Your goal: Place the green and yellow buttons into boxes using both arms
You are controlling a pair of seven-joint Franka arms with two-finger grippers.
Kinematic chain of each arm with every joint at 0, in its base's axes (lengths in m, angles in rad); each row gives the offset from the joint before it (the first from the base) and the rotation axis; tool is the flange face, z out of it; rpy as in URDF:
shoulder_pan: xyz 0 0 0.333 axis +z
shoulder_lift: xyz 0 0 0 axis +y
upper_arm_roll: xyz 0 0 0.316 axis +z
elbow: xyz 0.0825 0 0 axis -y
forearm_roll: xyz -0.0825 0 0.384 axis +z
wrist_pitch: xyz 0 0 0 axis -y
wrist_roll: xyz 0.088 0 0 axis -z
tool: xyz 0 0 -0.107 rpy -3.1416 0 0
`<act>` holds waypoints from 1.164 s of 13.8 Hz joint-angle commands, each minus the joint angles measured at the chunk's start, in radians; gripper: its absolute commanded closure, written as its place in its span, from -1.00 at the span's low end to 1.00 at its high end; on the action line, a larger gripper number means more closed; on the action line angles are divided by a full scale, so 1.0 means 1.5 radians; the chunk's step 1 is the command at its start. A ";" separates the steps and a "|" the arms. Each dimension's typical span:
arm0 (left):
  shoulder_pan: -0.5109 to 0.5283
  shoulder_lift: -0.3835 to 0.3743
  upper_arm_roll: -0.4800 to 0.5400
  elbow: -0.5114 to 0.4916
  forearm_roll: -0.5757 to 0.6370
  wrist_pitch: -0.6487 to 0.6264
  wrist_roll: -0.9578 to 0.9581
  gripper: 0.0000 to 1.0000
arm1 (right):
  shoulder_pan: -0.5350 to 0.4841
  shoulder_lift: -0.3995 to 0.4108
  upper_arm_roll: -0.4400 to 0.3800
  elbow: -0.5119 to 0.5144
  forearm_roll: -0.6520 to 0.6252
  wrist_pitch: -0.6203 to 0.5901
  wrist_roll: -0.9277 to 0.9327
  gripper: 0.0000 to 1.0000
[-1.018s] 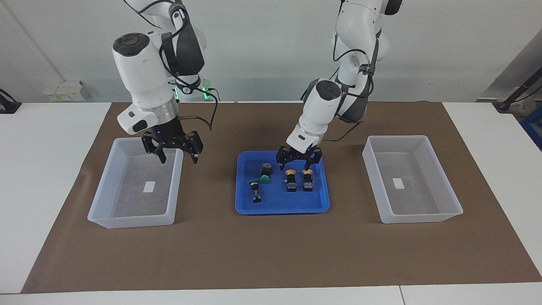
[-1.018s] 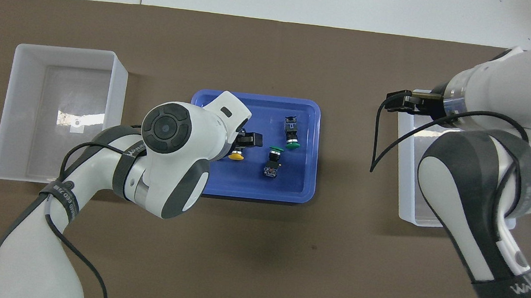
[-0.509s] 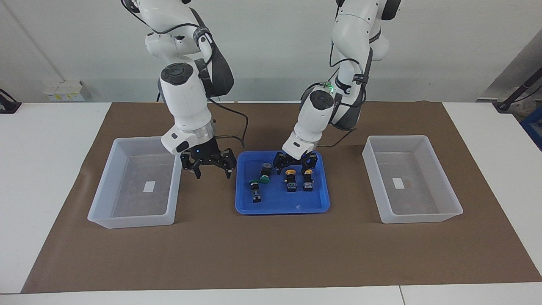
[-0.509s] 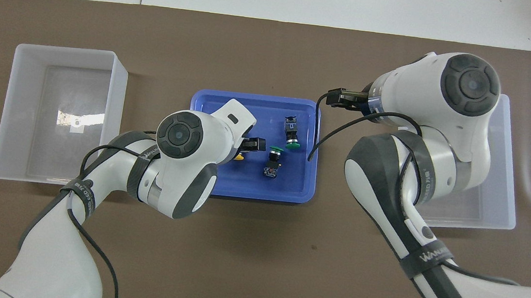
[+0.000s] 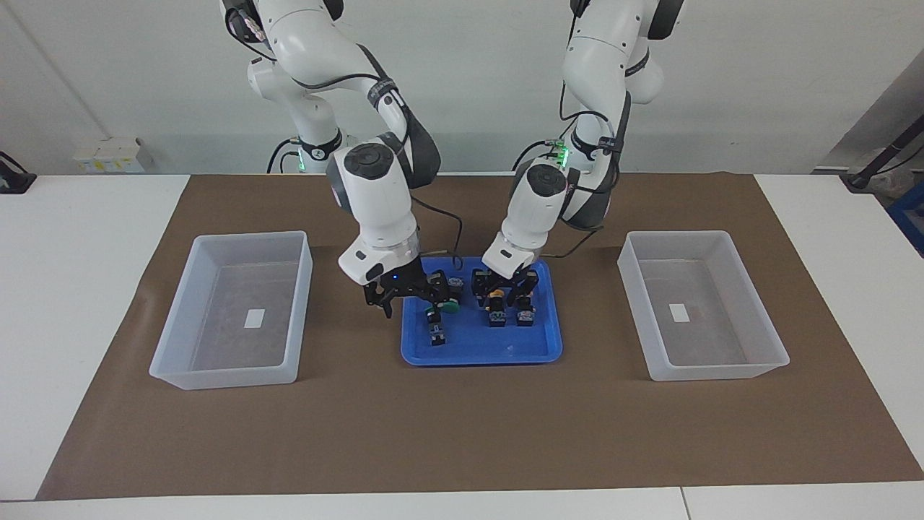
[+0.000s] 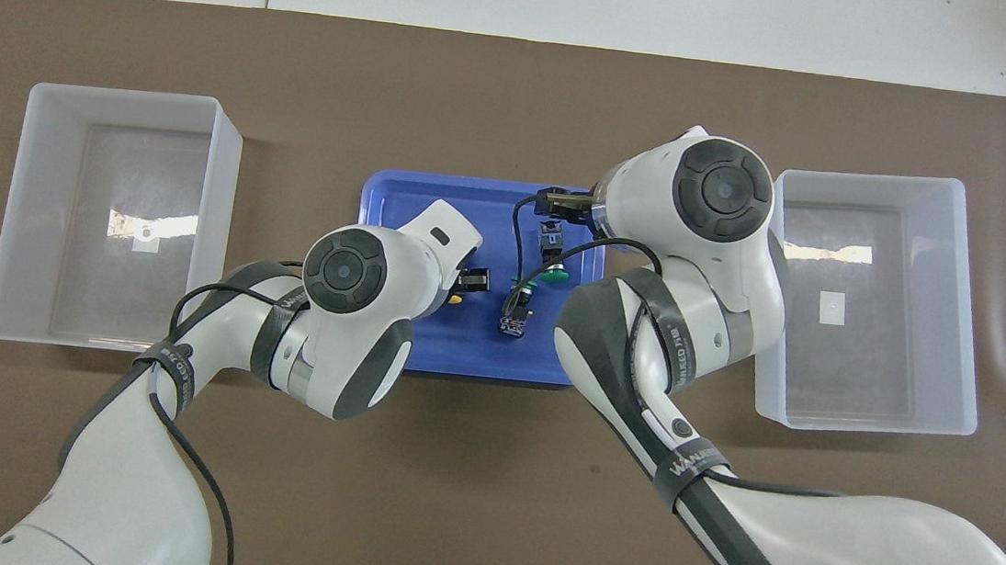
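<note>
worktop (image 5: 462, 433): brown mat across it; we note two boxes and a blue tray between them, all well apart from one another
boxes: one (image 5: 231, 310) toward the right arm's end, one (image 5: 700, 307) toward the left arm's end; both translucent, each showing only a small white sticker on its floor; we see no button in either, so we judge the sorting not yet begun
blue tray (image 5: 534, 350): carries all four buttons; both arms reach over it
right arm: comes in from the right arm's end; right pincer (image 5: 408, 290) raised over the tray's edge on that side, fingers spread, holding nothing that we can see
left arm: left pincer (image 5: 503, 283) low over the part of the tray nearer the robots, fingers straddling a yellow cap; whether they have closed on it, we cannot tell
green buttons: one (image 5: 435, 323) standing cap-up, one (image 5: 452, 296) tipped with its cap toward the first; both clear of the right pincer's inner finger
yellow buttons: one (image 5: 495, 305) between the left pincer's fingers, one (image 5: 525, 308) just beside it, toward the left arm's end; long axes run away from the robots
key relation: greens lie on the right pincer's side, yellows under the left; we judge each arm takes its nearer colour
</note>
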 commanded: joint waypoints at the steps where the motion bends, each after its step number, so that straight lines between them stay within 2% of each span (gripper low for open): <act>1: -0.013 -0.008 0.011 -0.023 -0.014 0.019 -0.001 0.15 | 0.014 0.034 0.002 0.019 -0.042 0.023 0.043 -1.00; 5: -0.012 -0.008 0.011 -0.023 -0.014 0.018 0.001 0.95 | 0.032 0.053 0.001 -0.006 -0.059 0.028 0.053 -1.00; 7: -0.010 -0.008 0.012 -0.014 -0.013 0.009 0.000 1.00 | 0.031 0.047 0.002 -0.058 -0.079 0.081 0.053 -1.00; 8: -0.004 -0.009 0.012 -0.004 -0.013 0.005 0.002 1.00 | 0.031 0.046 0.001 -0.074 -0.080 0.108 0.052 -0.89; 9: -0.001 -0.013 0.013 0.008 -0.013 -0.015 0.005 1.00 | 0.031 0.046 0.001 -0.081 -0.083 0.116 0.052 -0.68; 10: 0.009 -0.020 0.015 0.027 -0.013 -0.050 0.006 1.00 | 0.032 0.046 0.001 -0.082 -0.084 0.116 0.052 -0.40; 11: 0.025 -0.027 0.015 0.056 -0.012 -0.097 0.007 1.00 | 0.031 0.046 0.002 -0.082 -0.090 0.116 0.047 0.08; 12: 0.040 -0.032 0.015 0.089 -0.012 -0.147 0.008 1.00 | 0.031 0.046 0.002 -0.082 -0.094 0.116 0.046 0.71; 13: 0.054 -0.041 0.015 0.115 -0.012 -0.188 0.008 1.00 | 0.031 0.046 0.001 -0.082 -0.096 0.116 0.046 1.00; 16: 0.102 -0.086 0.016 0.164 -0.005 -0.304 0.008 1.00 | 0.030 0.043 0.002 -0.079 -0.097 0.114 0.051 1.00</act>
